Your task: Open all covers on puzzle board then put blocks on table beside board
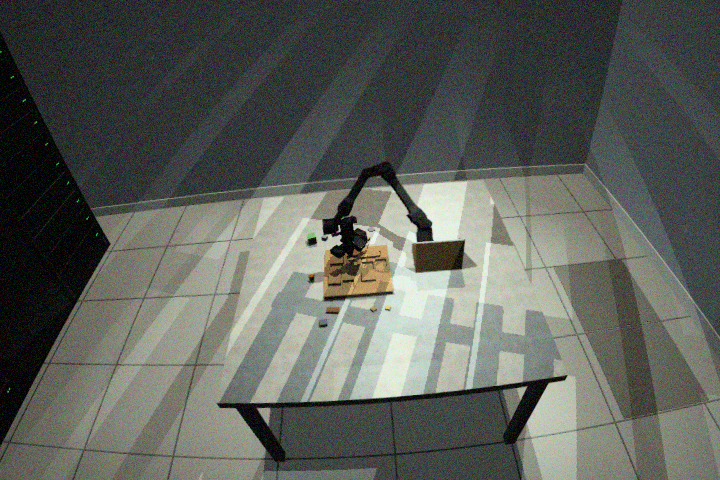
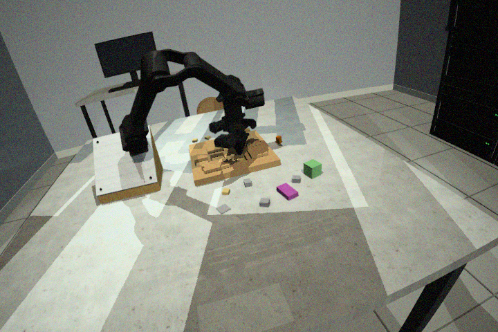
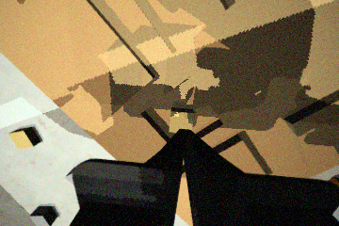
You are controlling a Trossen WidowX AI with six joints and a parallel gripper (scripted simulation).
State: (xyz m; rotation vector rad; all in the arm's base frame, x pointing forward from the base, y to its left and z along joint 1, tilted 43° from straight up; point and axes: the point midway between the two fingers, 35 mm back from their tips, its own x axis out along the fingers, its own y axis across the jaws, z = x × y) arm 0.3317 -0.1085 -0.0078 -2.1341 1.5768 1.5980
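Note:
The wooden puzzle board lies flat on the table, with covers and wells partly hidden by the arm and shadows. My gripper is shut and empty, pointing down low over the board. Just beyond its tips in the wrist view, a yellowish block shows in a small square well. A magenta block, a green cube, an orange block and a yellow block rest on the table off the board. I cannot tell each cover's position.
Several grey pieces, such as one grey block, lie on the table near the magenta block. Beyond the board's other side are a brown flat block, a grey block and two small yellow blocks. A tilted panel stands by the arm's base.

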